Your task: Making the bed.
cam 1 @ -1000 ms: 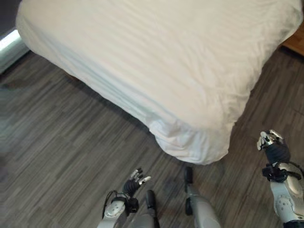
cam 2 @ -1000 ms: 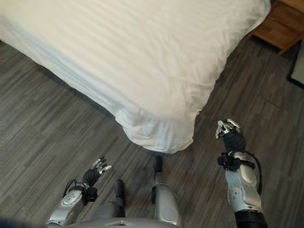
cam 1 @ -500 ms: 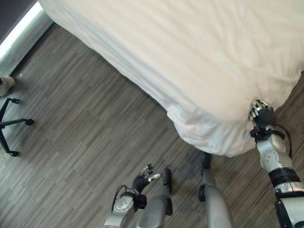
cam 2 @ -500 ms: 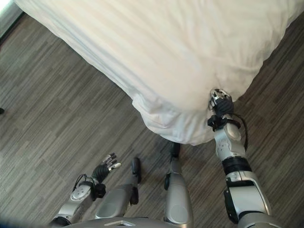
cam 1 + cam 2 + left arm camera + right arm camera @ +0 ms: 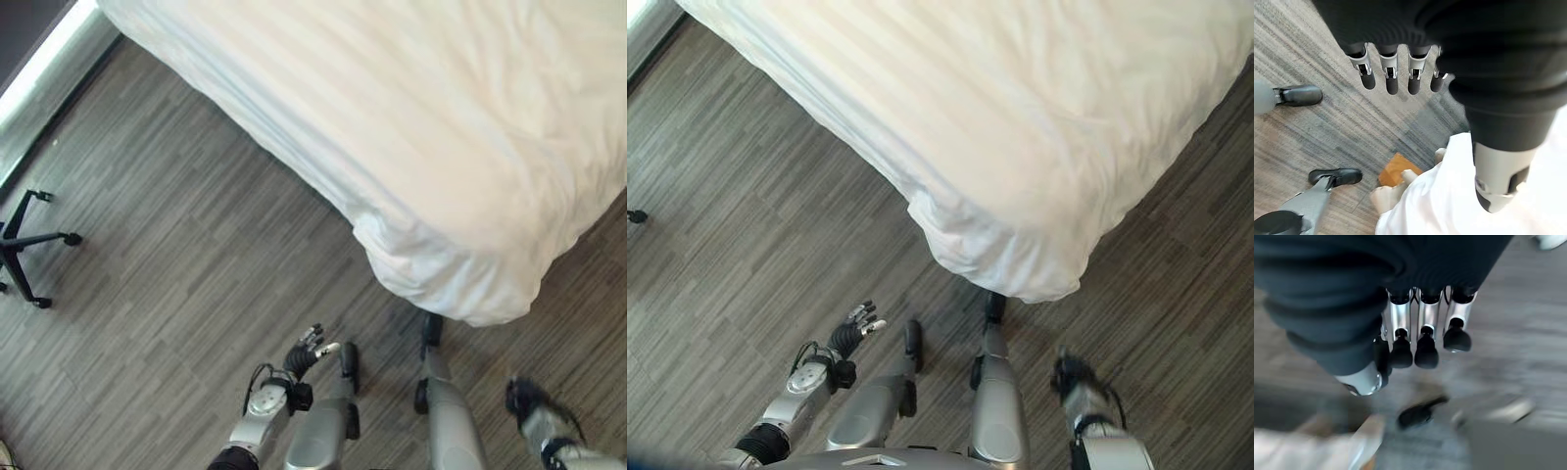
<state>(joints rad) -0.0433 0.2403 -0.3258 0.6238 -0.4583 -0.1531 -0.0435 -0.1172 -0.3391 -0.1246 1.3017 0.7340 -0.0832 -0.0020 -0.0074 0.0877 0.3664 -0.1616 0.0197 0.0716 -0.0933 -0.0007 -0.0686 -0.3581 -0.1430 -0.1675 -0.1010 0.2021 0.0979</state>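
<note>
The bed's white duvet [image 5: 441, 147] is spread over the mattress, and its rumpled corner [image 5: 456, 284] hangs down toward me just above the floor. My left hand [image 5: 310, 350] hangs low by my left side, short of the corner, open and holding nothing. In the left wrist view its fingers [image 5: 1392, 73] are straight above the floor, with the duvet's edge [image 5: 1449, 205] and a wooden bed foot [image 5: 1396, 169] past them. My right hand [image 5: 1070, 375] is low at my right, below the corner and apart from the duvet. Its fingers [image 5: 1420, 342] are curled nearly shut and hold nothing.
Grey wood-plank floor [image 5: 176, 274] runs along the bed's left side and in front of the corner. A black wheeled chair base [image 5: 24, 245] stands at the far left. A bright strip [image 5: 44, 59] runs along the wall at the top left.
My right hand was up against the duvet corner half a second ago; it has dropped down to my right side. The left hand has barely moved. The camera has turned left.
</note>
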